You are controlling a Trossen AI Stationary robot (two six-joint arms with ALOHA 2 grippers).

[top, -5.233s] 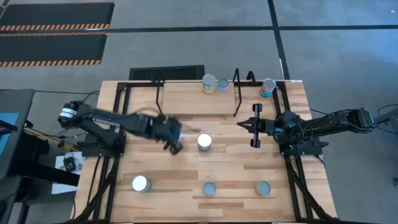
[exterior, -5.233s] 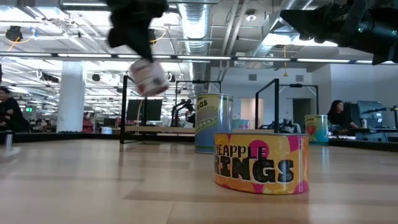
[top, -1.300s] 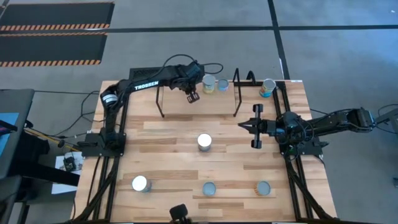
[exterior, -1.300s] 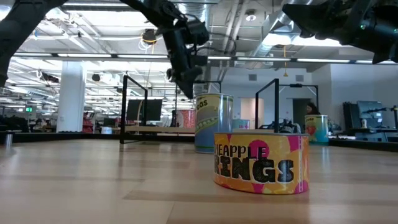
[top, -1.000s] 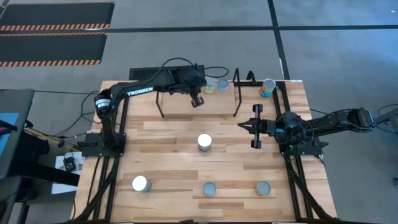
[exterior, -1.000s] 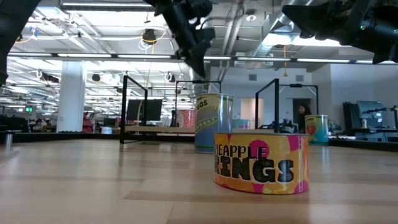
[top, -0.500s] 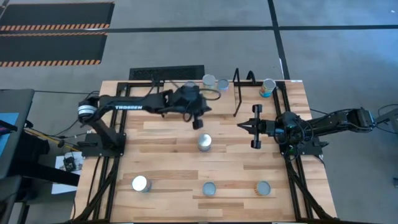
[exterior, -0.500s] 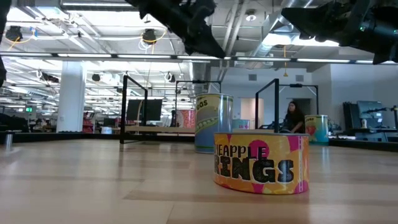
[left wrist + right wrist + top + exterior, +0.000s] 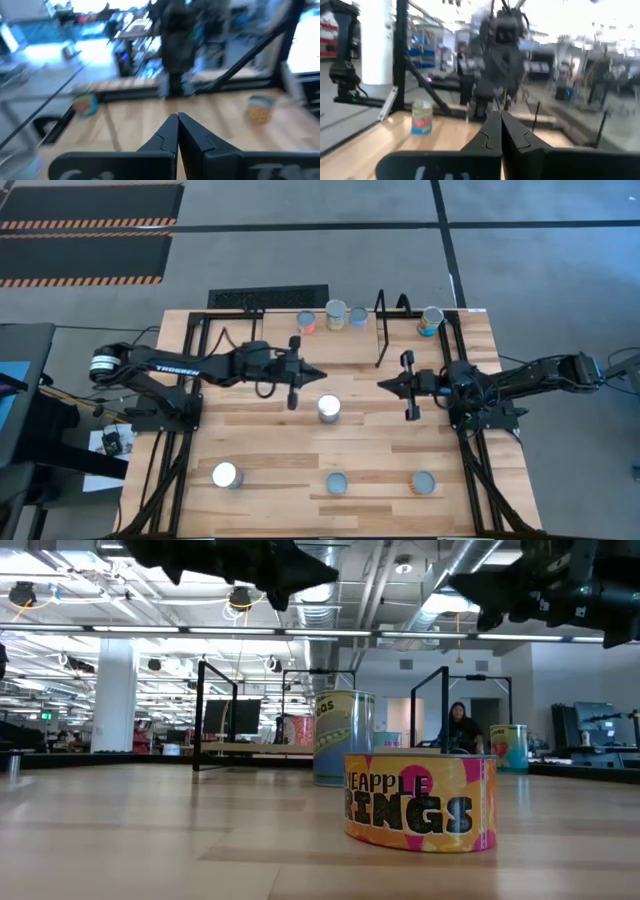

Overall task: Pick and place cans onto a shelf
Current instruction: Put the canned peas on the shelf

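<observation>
The left tool hovers over the middle of the bench, its fingers pressed together on nothing, as the left wrist view shows. A silver-topped can stands just beside it, towards the near side, not touched. The right tool faces it from across that can, also closed and empty. Three cans sit on the shelf: a red-labelled one, a taller one and a blue-topped one. Another can stands at the bench's far right corner. Three more, and, line the near edge, well apart from both tools.
</observation>
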